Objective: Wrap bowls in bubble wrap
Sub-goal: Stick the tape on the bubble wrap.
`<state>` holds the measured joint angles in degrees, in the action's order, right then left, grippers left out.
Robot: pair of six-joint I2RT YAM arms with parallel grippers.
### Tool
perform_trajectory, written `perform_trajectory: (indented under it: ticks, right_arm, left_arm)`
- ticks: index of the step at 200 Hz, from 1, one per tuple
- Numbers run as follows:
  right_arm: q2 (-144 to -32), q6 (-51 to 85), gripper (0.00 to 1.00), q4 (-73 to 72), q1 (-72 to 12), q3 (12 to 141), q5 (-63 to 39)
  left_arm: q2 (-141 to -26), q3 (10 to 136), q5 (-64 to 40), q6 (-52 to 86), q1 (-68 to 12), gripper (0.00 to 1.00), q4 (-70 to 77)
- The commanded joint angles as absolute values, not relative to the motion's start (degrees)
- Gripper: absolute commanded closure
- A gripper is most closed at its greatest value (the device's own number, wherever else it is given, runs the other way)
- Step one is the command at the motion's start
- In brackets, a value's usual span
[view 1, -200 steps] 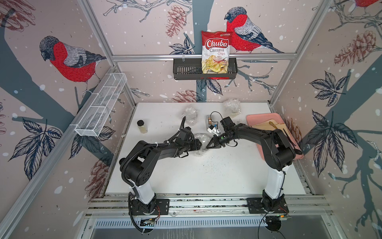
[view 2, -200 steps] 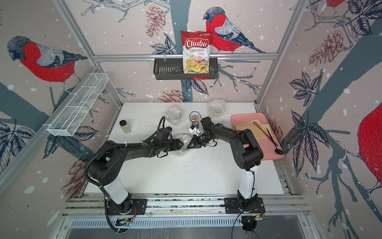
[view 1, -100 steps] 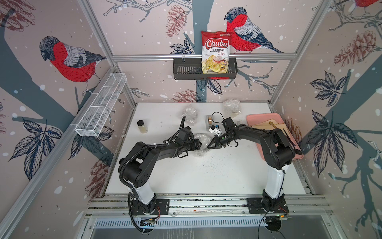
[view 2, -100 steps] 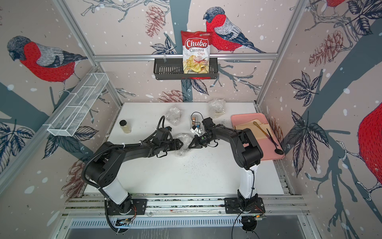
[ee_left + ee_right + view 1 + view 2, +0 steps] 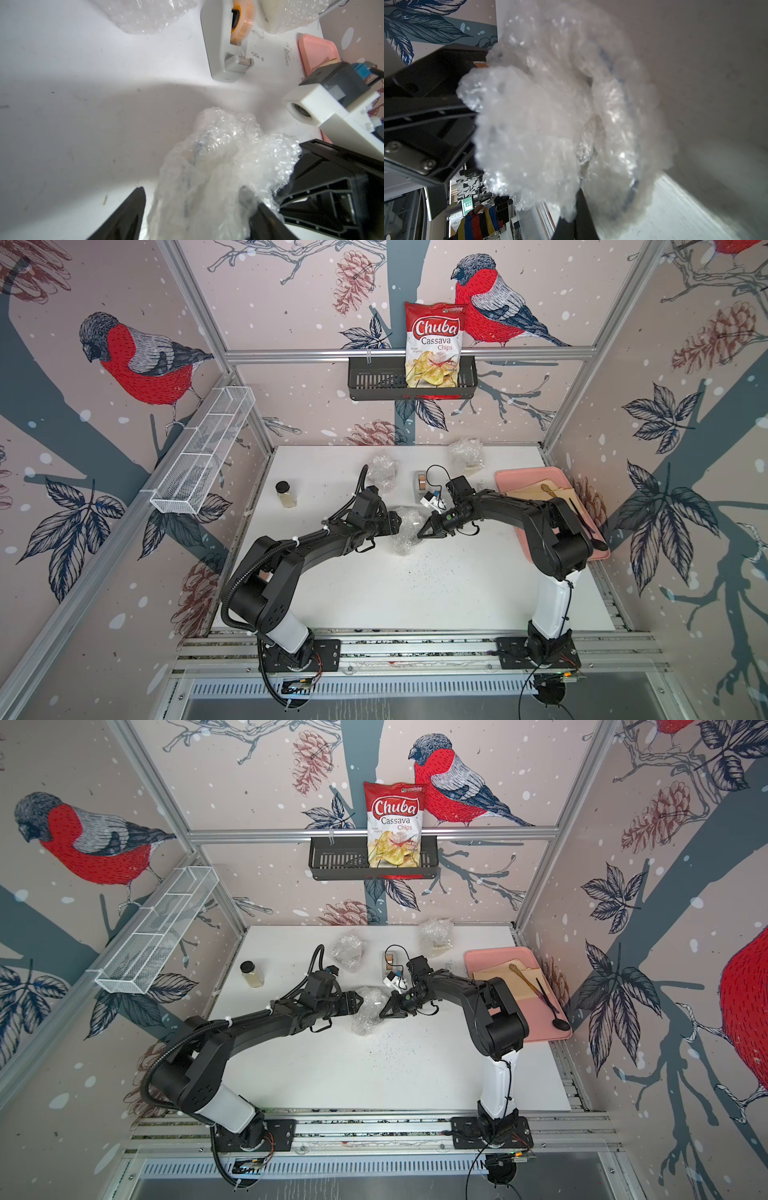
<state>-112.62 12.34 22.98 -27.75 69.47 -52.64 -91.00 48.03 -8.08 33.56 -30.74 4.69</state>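
A crumpled bundle of bubble wrap [image 5: 405,533] [image 5: 368,1011] lies mid-table, between both arms. Blue streaks of a bowl [image 5: 632,187] show faintly through the bubble wrap [image 5: 209,158]; the bowl itself stays covered. My left gripper [image 5: 395,524] [image 5: 193,191] is open, its fingers [image 5: 133,212] straddling the bundle's left end. My right gripper [image 5: 420,534] [image 5: 578,197] is shut, pinching a fold of the bubble wrap [image 5: 542,116] on the bundle's right side. Two more wrapped bundles [image 5: 382,470] [image 5: 465,454] rest near the back edge.
A grey tape dispenser [image 5: 420,486] stands just behind the grippers. A small glass jar [image 5: 286,494] is at the back left. At the right edge a pink tray [image 5: 509,481] holds tan paper and a spoon. A black wall basket [image 5: 374,383] holds a chips bag.
My left gripper's jaws have spread slightly wider round the bundle. The right gripper keeps its pinch and has stayed practically still.
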Motion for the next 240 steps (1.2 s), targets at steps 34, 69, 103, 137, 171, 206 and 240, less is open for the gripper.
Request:
perform_trajectory:
  ticks: [34, 69, 103, 137, 171, 206, 240]
  right_arm:
    - [-112.5, 12.8, 0.94, 23.3, -27.7, 69.7, -51.0]
    - [-109.6, 13.1, 0.94, 24.0, -27.4, 69.7, -50.0]
    - [-104.7, 13.0, 0.94, 26.9, -25.8, 70.4, -48.6]
    - [-101.2, 12.3, 0.93, 30.3, -25.0, 72.6, -48.2]
    - [-100.3, 12.6, 0.93, 32.2, -26.0, 76.1, -48.2]
    - [-103.1, 11.8, 0.93, 34.0, -28.3, 80.2, -48.6]
    - [-108.0, 10.6, 0.93, 33.8, -28.5, 80.8, -49.1]
  left_arm:
    - [-86.1, 48.3, -5.5, 32.2, -30.2, 0.26, 1.8]
    - [-87.5, 47.8, -8.0, 32.9, -30.2, 0.28, 4.4]
    - [-92.3, 47.1, -10.8, 34.0, -30.2, 0.30, 7.9]
    - [-95.5, 47.7, -11.4, 33.7, -30.2, 0.30, 8.9]
    - [-97.2, 48.2, -12.6, 33.9, -30.5, 0.30, 10.2]
    - [-98.7, 48.8, -13.2, 34.1, -31.0, 0.30, 11.0]
    - [-99.3, 49.2, -13.5, 34.3, -31.5, 0.30, 11.4]
